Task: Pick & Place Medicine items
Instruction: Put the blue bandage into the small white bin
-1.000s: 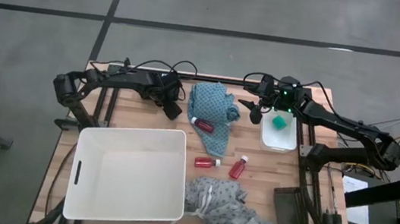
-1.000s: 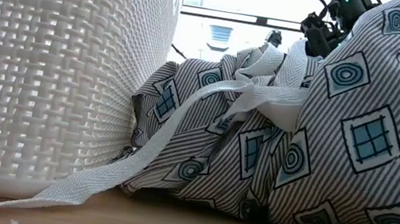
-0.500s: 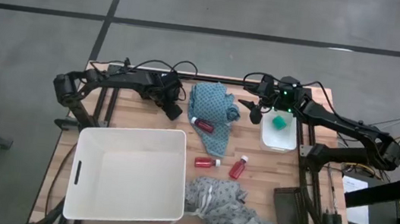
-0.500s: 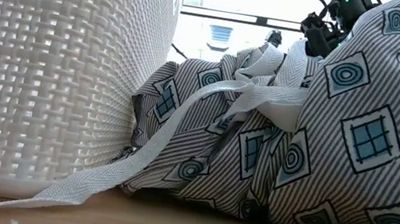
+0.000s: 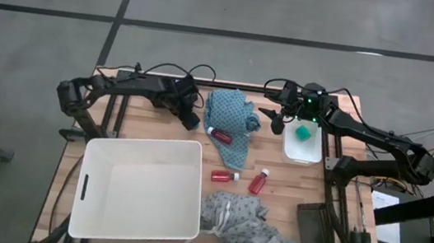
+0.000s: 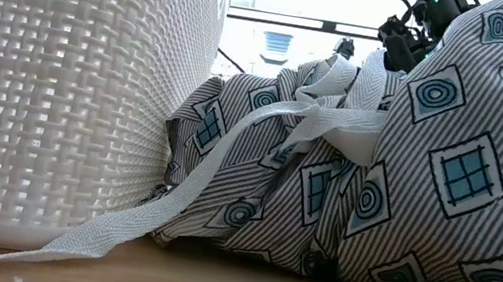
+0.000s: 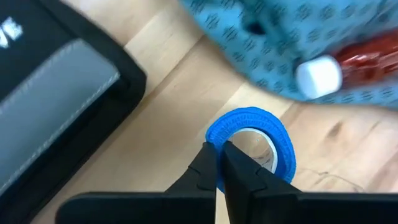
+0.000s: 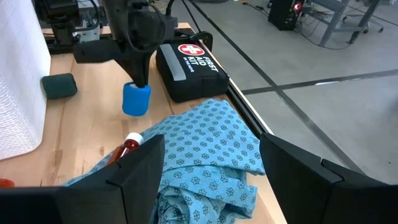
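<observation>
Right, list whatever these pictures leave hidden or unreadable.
- High view: the blue roll is hidden under the left gripper.
- Low view: the white basket and patterned cloth block nearly the whole table.
- Left wrist view: the red bottle is blurred and cut by the edge.
- Right wrist view: the dark green roll is too small to identify.

white basket [image 5: 139, 188] at the table's [image 5: 292, 189] front-left — teal cloth [image 5: 232, 111] behind, patterned cloth [image 5: 251, 238] beside.
</observation>
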Tool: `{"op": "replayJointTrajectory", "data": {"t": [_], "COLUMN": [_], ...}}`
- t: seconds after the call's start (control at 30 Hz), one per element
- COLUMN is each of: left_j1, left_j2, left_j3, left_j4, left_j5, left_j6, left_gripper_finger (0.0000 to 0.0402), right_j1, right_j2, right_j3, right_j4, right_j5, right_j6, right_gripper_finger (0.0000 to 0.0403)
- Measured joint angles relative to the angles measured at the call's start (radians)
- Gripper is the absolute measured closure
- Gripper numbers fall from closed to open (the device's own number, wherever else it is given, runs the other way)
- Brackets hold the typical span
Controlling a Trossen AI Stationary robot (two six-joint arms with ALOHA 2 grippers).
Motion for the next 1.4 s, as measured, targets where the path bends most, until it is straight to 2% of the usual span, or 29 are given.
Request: {"op": "replayJointTrajectory", "data": {"t": [0.23, 0.57, 0.93, 1.07, 1.27, 1.4], "left_j1": [-0.024, -0.066, -0.13, -0.156, -0.194, -0.201], "left_j2": [-0.043, -0.115, -0.116, -0.115, -0.093, -0.088], "left_j3": [0.036, 0.035, 0.033, 0.032, 0.026, 0.026], "left_j4": [0.048, 0.395, 0.626, 0.712, 0.854, 0.898], "left_j5": [0.003, 0.003, 0.003, 0.003, 0.004, 0.01], "left_j6": [0.027, 0.029, 0.031, 0.083, 0.251, 0.265], "left_gripper_finger": [0.0393, 0.0393, 0.0393, 0.0393, 0.0391, 0.0375], "right_j1": [0.0, 0.0, 0.0, 0.0, 0.0, 0.0], "right_j2": [0.0, 0.0, 0.0, 0.0, 0.0, 0.0], "right_j3": [0.0, 0.0, 0.0, 0.0, 0.0, 0.0], "right_j4": [0.0, 0.0, 0.0, 0.0, 0.0, 0.0], "right_j5": [0.0, 0.0, 0.0, 0.0, 0.0, 0.0], "right_j6": [0.0, 0.0, 0.0, 0.0, 0.0, 0.0], "right_gripper_finger": [0.0142, 0.0142, 0.0142, 0.0142, 0.0142, 0.0142]}}
